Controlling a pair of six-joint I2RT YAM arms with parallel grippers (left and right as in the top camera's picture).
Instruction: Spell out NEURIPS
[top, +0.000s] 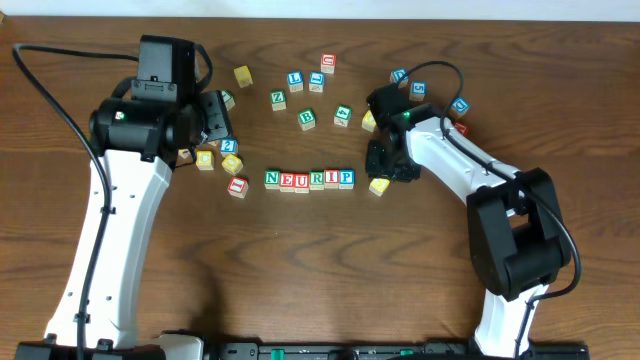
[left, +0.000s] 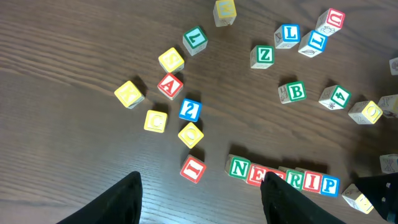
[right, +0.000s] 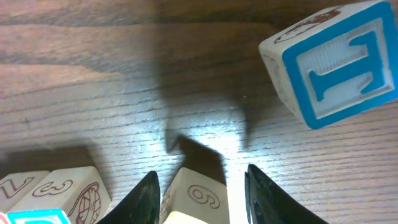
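The table (top: 300, 270) fills my overhead view. My left arm (top: 120, 200) rises from the near edge and bends right. The left end effector (left: 200, 185) hangs above the table, fingers spread and nothing between them. My right arm (top: 470, 170) comes in from the near right corner and folds down, so the right end effector (right: 202, 174) points at the table beside the row of cubes (top: 309, 179) reading NEURIP at mid-table. A yellowish cube (top: 379, 186) sits askew just right of the P, between those fingers. I cannot tell whether they pinch it.
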